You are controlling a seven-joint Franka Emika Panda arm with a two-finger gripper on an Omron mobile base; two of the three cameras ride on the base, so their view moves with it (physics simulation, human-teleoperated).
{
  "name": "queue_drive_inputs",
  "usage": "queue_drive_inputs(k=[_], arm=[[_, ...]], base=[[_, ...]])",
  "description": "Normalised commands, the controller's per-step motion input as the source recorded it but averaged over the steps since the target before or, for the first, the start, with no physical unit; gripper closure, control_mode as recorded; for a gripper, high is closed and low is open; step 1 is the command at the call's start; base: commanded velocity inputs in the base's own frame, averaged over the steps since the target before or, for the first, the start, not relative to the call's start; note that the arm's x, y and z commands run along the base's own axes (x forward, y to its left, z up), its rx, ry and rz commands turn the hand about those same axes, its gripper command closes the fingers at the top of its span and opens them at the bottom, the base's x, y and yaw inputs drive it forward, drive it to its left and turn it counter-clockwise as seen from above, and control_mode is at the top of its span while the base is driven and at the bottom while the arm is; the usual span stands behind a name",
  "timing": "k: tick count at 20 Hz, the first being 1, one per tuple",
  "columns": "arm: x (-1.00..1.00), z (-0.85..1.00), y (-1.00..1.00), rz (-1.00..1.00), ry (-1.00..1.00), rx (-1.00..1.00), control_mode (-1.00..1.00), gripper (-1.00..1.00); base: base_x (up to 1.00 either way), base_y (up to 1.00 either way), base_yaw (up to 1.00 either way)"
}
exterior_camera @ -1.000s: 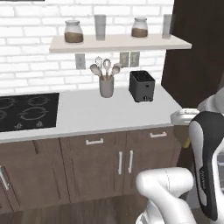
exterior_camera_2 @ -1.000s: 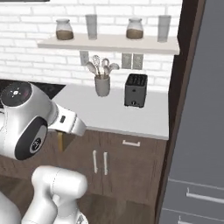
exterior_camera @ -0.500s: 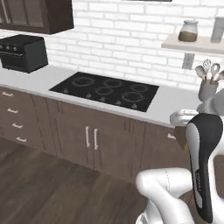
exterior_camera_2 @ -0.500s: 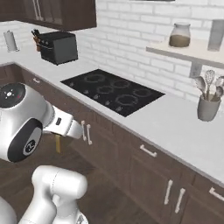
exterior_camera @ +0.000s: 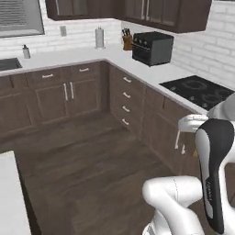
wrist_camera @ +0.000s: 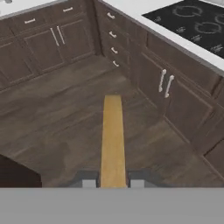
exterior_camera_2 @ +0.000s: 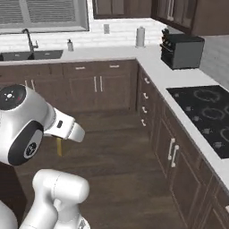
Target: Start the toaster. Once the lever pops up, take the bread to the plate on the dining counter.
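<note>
Start at the left of your left base view: a pale slab corner (exterior_camera: 8, 193), possibly the dining counter, pokes in at the lower left edge, though too little of it shows to be sure. Above it, the white table (exterior_camera: 69, 57) runs along the back wall over dark wood cabinets, with a sink (exterior_camera: 7, 63) at the far left, a soap bottle (exterior_camera: 26, 51) beside it and a paper towel roll (exterior_camera: 99, 37) further right. Past the corner stand a knife block (exterior_camera: 126, 40) and a black toaster oven (exterior_camera: 153, 47), then the black hob (exterior_camera: 202, 91) set into the table on the right.

In your right base view the same run reads: faucet (exterior_camera_2: 28, 39) and sink at the left under the window (exterior_camera_2: 42, 14), then the roll, then the oven, with the hob at the right edge.

In your hand view, the hand (wrist_camera: 113, 183) sits at the bottom centre, clenched on the bread (wrist_camera: 113, 140). You see the slice edge-on as a narrow tan strip, pinched between the two fingertips (wrist_camera: 89, 183) and reaching out over the dark wood floor (wrist_camera: 57, 118). To its right are cabinet doors with pale handles, and the hob above them. In the right base view a tan sliver (exterior_camera_2: 59, 146) shows below the white wrist.
</note>
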Motion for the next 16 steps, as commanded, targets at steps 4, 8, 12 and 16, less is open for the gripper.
queue_drive_inputs(k=[4, 8, 12, 16], arm=[[0.0, 0.0, 0.0, 0.0, 0.0, 0.0, 1.0, 1.0], [0.0, 0.0, 0.0, 0.0, 0.0, 0.0, 1.0, 1.0], [0.0, 0.0, 0.0, 0.0, 0.0, 0.0, 1.0, 1.0], [0.0, 0.0, 0.0, 0.0, 0.0, 0.0, 1.0, 1.0]], base=[[-0.24, 0.26, 0.99], [-0.31, 0.22, 0.99], [-0.62, 0.18, 0.93], [-0.94, 0.2, 0.83]])
